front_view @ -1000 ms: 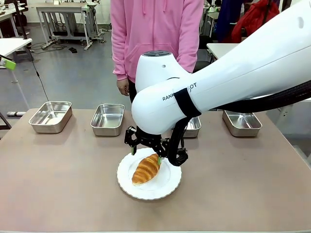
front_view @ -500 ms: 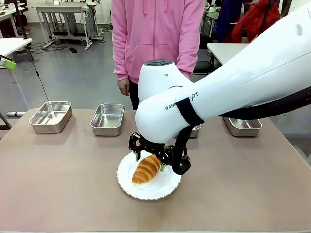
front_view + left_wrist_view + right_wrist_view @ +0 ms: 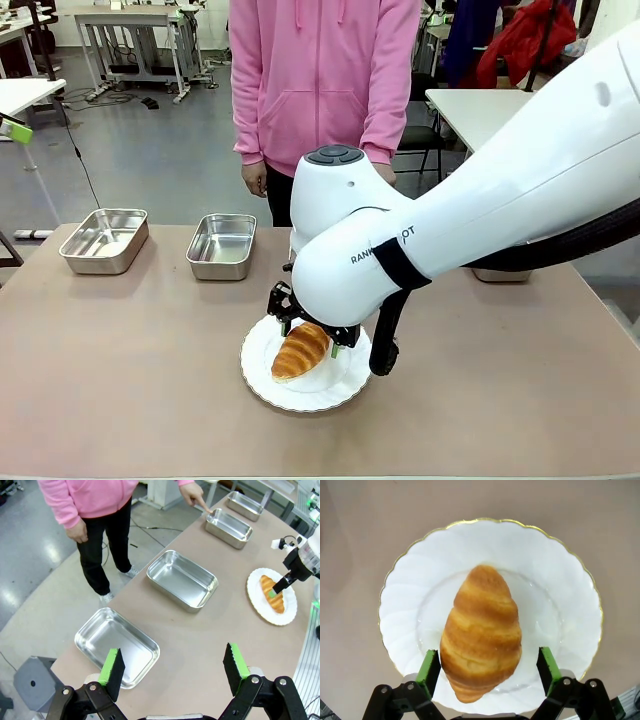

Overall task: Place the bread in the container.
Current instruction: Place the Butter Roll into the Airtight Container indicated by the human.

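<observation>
Right wrist view shows the bread, likely light, soft and crushable (best pinched gently across its fat middle), lying centred on the white plate near the table's near edge, the right pincer spread apart astride it.

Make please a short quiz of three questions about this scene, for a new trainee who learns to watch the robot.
1. True or false: the right gripper has already shut on the bread.
2. On what does the bread rest? A) a steel pan B) a white scalloped plate C) the bare table
3. In the left wrist view, where does the person's hand point?

Key
1. False: its jaws stand open, one on each side of the bread.
2. B, the white scalloped plate.
3. At the third steel pan in the row.
</observation>
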You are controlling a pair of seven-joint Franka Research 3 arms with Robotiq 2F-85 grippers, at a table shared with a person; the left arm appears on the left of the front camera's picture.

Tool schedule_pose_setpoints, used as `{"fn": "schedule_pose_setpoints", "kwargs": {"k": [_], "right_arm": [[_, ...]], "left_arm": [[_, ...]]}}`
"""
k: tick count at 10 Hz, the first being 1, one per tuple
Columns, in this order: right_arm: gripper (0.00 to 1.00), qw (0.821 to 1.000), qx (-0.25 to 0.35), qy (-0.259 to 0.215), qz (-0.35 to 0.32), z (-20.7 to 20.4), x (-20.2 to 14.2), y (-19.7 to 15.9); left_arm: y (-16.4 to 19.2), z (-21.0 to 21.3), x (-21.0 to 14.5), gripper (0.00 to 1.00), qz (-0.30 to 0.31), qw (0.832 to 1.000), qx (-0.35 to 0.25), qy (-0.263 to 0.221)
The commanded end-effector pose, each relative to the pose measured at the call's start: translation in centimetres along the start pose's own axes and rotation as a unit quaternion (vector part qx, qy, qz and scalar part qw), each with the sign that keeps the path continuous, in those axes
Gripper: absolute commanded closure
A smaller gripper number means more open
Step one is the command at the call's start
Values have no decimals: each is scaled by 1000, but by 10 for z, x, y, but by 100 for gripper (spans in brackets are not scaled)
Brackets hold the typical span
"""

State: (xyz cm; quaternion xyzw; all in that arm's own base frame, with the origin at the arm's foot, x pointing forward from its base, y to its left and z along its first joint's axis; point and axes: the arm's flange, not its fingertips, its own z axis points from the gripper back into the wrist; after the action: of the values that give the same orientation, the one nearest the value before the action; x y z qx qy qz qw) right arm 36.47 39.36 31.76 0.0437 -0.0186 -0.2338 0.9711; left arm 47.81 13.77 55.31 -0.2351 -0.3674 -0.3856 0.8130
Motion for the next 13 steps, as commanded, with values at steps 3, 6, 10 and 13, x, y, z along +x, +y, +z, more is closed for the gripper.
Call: {"fn": "schedule_pose_setpoints", "kwargs": {"k": [3, 6, 10, 13], "right_arm": [[0, 1000, -3, -11, -10, -19, 2, 14], [20, 1000, -6, 4, -9, -25, 4, 18], [44, 999, -28, 30, -6, -19, 1, 22], [44, 1000, -5, 9, 1, -17, 7, 15]], "left_arm": [[-1, 1, 0, 0, -3, 1000, -2, -2], [-1, 1, 0, 0, -3, 1000, -2, -2], [-1, 1, 0, 0, -3, 1000, -2, -2], [-1, 1, 0, 0, -3, 1000, -2, -2]]}}
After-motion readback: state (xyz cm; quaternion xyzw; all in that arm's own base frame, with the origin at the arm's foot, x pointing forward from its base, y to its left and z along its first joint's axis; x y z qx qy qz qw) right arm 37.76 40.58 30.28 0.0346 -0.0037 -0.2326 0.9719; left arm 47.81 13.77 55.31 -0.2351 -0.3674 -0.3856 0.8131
